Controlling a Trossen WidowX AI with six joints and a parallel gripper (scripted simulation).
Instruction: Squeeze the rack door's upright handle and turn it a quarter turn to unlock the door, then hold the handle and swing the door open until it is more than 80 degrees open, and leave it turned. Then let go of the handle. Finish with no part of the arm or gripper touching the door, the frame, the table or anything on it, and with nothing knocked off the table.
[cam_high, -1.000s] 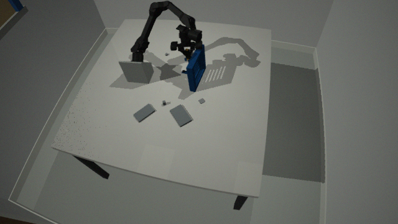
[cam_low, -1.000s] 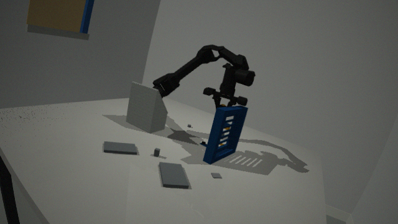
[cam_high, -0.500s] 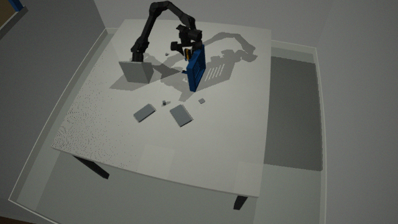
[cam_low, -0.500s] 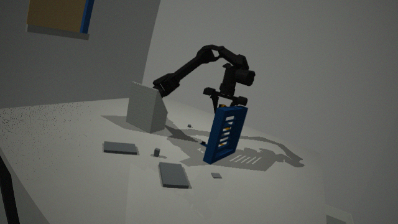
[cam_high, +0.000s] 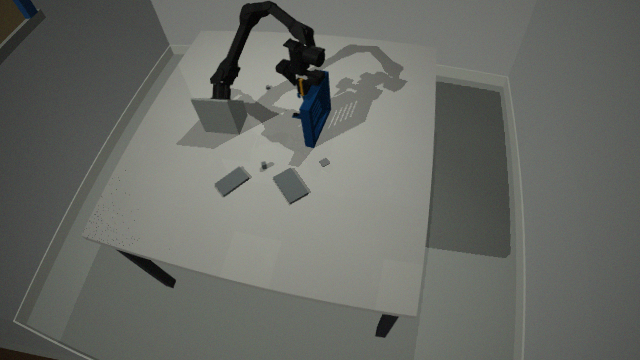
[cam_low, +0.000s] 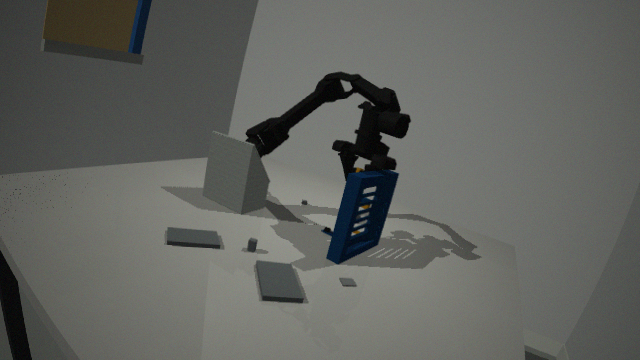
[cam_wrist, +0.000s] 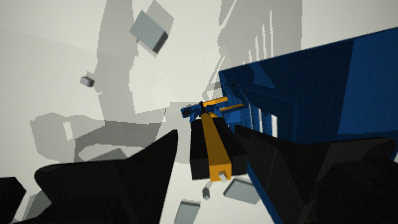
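The blue slotted rack (cam_high: 306, 125) (cam_low: 341, 220) (cam_wrist: 320, 90) stands on edge near the middle of the table (cam_high: 350, 225) (cam_low: 400, 310). Which blue part is door and which is frame, and how far the door is open, cannot be told. The upright handle, an orange bar (cam_wrist: 216, 150) (cam_high: 301, 88) (cam_low: 359, 170) with black beside it, is on the side towards the arm. My gripper (cam_wrist: 206, 131) (cam_high: 302, 80) (cam_low: 362, 169) is open, pointing down, with the handle between its spread fingers. The left finger stands clear of the bar; the right finger is close to the black part and the blue panel. Contact there cannot be told.
A large grey block (cam_high: 217, 117) (cam_low: 227, 175) stands beside the arm's base. Two flat grey blocks (cam_high: 232, 181) (cam_high: 291, 186) (cam_low: 193, 237) (cam_low: 280, 281) and small grey pieces (cam_high: 324, 162) (cam_high: 264, 165) (cam_low: 347, 282) (cam_low: 252, 245) lie on the top and exterior views' side of the rack.
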